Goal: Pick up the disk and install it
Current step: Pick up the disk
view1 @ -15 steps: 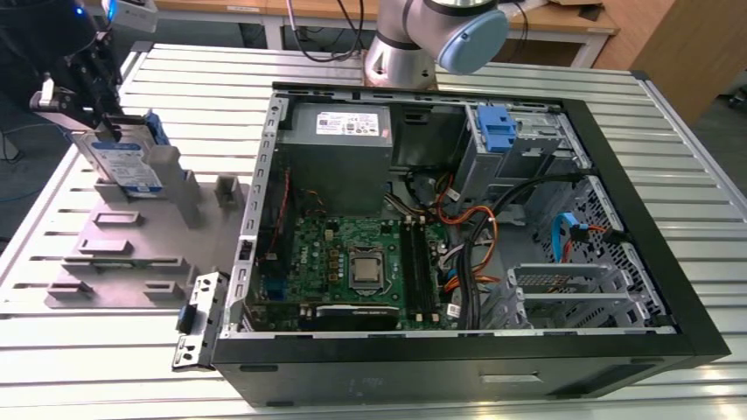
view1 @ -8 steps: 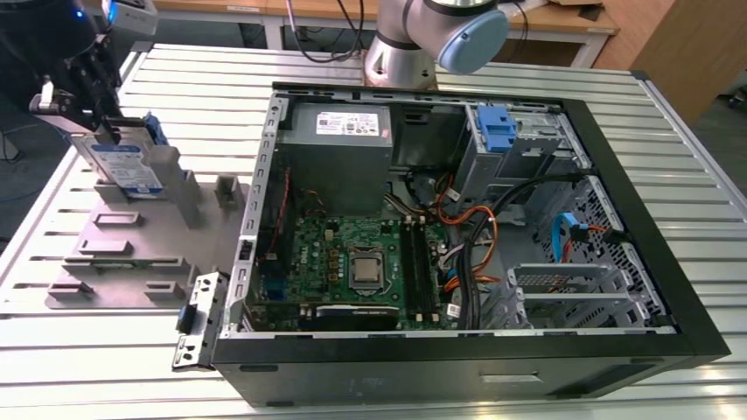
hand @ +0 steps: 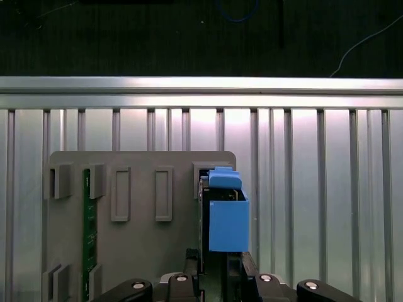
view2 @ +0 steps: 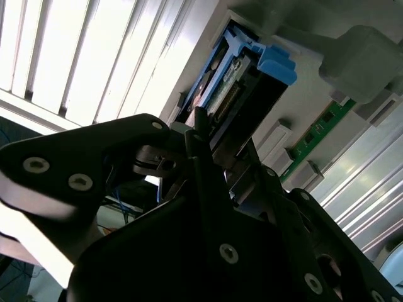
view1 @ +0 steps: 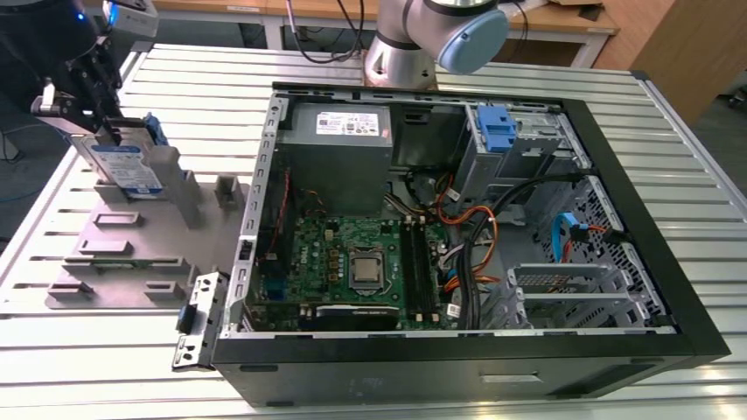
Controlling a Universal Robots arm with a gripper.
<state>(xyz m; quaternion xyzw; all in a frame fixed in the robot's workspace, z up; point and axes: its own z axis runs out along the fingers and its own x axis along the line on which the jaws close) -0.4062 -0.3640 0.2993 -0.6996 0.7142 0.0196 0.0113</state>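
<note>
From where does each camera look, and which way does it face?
Exterior view: off the arm, high, looking down on the computer case and disk; arm and gripper show.
First wrist view: on the wrist, facing the disk edge-on; gripper shows.
Second wrist view: on the wrist, obliquely facing the disk; gripper shows.
Shared: disk, gripper.

The arm (view1: 403,39) is built of smooth silver-grey tubular segments, with one joint closed by a round pale-blue cap (view1: 473,39). Its gripper (view1: 115,133) is matte black, made of flat angular plates bolted together with bright silver screw heads (view2: 228,253), which show plainly in both wrist views.
</note>
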